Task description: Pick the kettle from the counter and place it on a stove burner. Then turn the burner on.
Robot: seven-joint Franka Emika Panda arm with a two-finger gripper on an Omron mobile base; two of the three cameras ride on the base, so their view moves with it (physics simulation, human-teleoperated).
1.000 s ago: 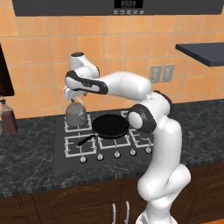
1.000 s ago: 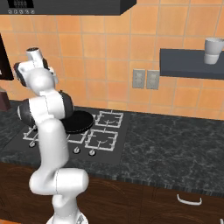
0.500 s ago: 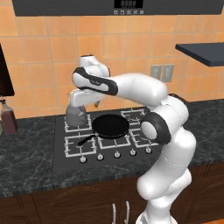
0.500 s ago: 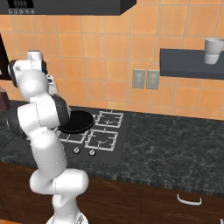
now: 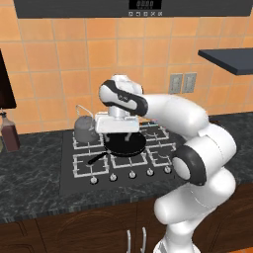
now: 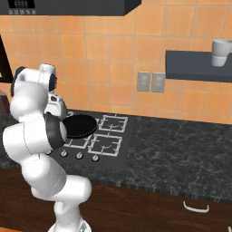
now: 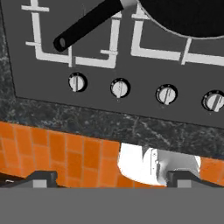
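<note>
Over the cooktop [image 5: 66, 173]: arm bent leftward; claw [image 5: 118, 134] empty, jaws apart (pointing down) | kettle [image 5: 85, 128] on back-left burner

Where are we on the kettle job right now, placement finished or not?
Placement looks done: the kettle sits on the back-left stove burner, off the counter. In hand: the gripper holds nothing and hangs over the frying pan, with the knobs in the hand view. Left: turning the burner on; no flame shows.

Grey kettle [image 5: 85, 129] sits on the cooktop's back-left burner [image 5: 88, 140]; the white hand [image 5: 116, 132] hovers just beside it, over a black pan [image 5: 126, 145].
</note>
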